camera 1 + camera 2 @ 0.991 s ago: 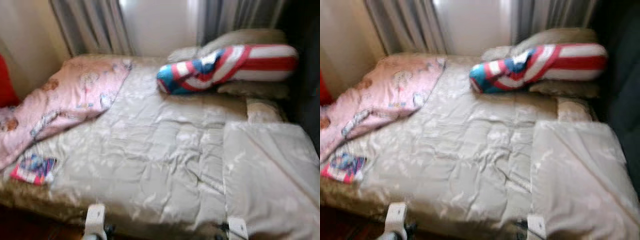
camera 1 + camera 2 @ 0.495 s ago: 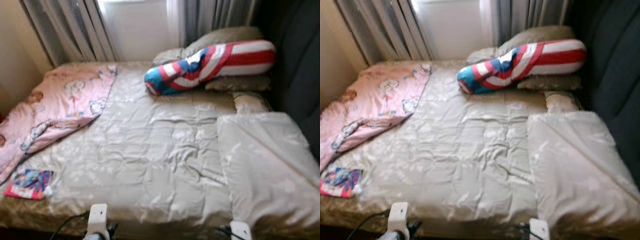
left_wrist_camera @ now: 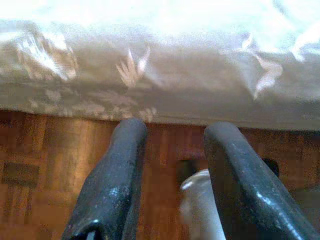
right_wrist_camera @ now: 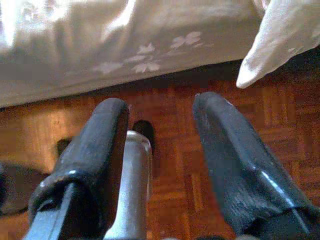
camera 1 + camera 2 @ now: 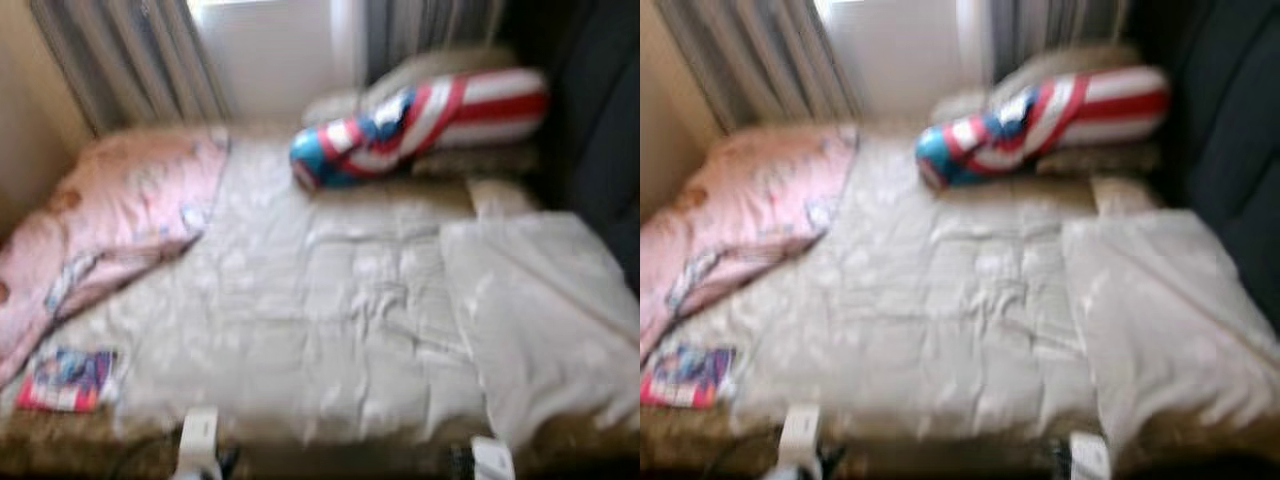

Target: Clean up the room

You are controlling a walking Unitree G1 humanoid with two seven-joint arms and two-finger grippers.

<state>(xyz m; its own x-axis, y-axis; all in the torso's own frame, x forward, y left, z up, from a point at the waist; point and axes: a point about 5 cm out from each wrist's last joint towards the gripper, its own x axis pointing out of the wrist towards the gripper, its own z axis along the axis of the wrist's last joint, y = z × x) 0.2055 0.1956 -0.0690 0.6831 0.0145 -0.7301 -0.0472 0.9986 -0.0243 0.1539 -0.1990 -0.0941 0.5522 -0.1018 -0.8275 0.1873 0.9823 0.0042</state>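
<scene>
Facing the bed from its long side, the robot looks down on a blurred scene: a pale quilt is spread over the mattress, a pink blanket lies bunched along the left side, a red, white and blue bolster rests against pillows by the curtains, and a small colourful book sits on the near left corner. Both arms hang low at the bed's edge. The left gripper is released, its two black fingers parted over the wooden floor with nothing between them, and the right gripper is likewise spread wide and empty above the parquet, just below the quilt's hem. Of the loose things, the book looks the likeliest to be tidied first: it is probably light, thin and fairly stiff, so pinching it across one free edge should lift it cleanly off the soft cover. The pink blanket will be limp and bulky, and would drape and drag, so a gathered fold near its edge seems the best hold.
</scene>
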